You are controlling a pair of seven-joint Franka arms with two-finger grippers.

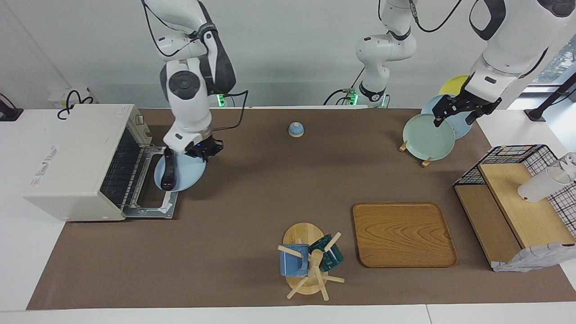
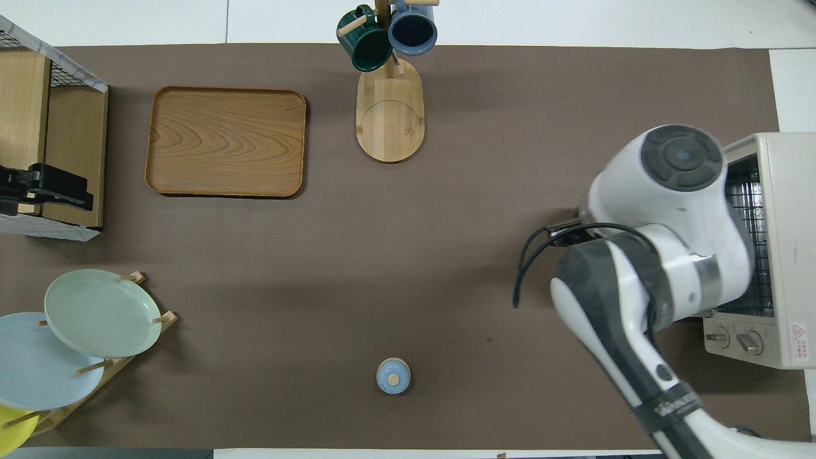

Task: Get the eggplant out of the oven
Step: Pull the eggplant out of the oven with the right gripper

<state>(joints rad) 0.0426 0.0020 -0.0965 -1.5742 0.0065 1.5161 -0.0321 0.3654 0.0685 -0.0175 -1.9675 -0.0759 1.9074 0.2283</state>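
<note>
Lying on plate [image 1: 186,176] beneath right gripper [image 1: 204,150] — eggplant [image 1: 168,169], outside oven [image 1: 76,159].

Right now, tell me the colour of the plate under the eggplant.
Light blue plate, eggplant dark purple-black; clearest in the facing view.

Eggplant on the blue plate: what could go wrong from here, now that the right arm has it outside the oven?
1. The right end effector is shut on only one rim of the blue plate. The eggplant lies loose near the other rim, so a tilt may let it roll off.
2. The plate hangs partly over the open oven door. If lowered here it could catch the door's edge.
The left end effector waits open by the wooden shelf.
</note>
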